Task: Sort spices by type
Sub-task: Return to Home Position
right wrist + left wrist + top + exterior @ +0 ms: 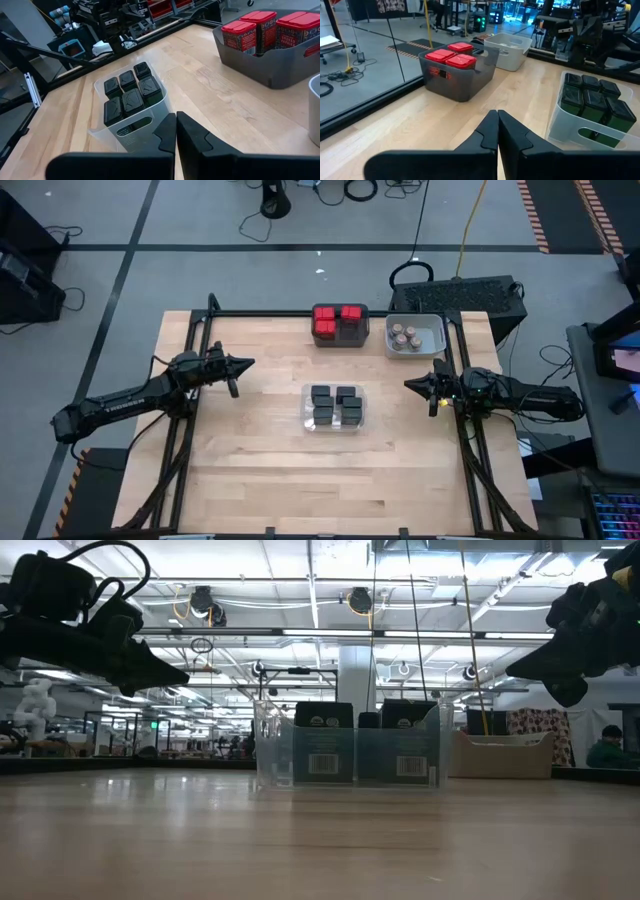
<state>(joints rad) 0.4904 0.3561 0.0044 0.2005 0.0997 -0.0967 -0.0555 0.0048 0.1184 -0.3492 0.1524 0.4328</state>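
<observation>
spices [325, 322] sit sorted by kind in three bins on a pale tabletop [260, 475] of jointed wooden planks, edged by black metal rails.

the left claw [245, 364] hangs over the tabletop's left side and the right claw [410, 385] over its right side. both are raised off the wood and well apart from every bin. each claw is pinched closed on nothing, its dark angular fingers [485, 140] pressed flat together; the right wrist view shows the same of the right fingers [197, 140].

a see-through plastic bin [305, 408] with a cut-out handle stands at the middle of the tabletop, between the two claws. it holds the black boxes [131, 100], squarish with flat matte lids, packed upright in rows. white barcode labels [322, 764] show through its wall in the low view, and the print on them is too small to read.

a dark grey bin [280, 70] with smooth rounded corners stands at the far edge and holds the red-topped cans [242, 36], upright and rectangular. their red and dark labels carry printing i cannot make out.

just beside it on the right, a light grey bin [440, 335] holds the small round tan-lidded jars [405, 337].
</observation>
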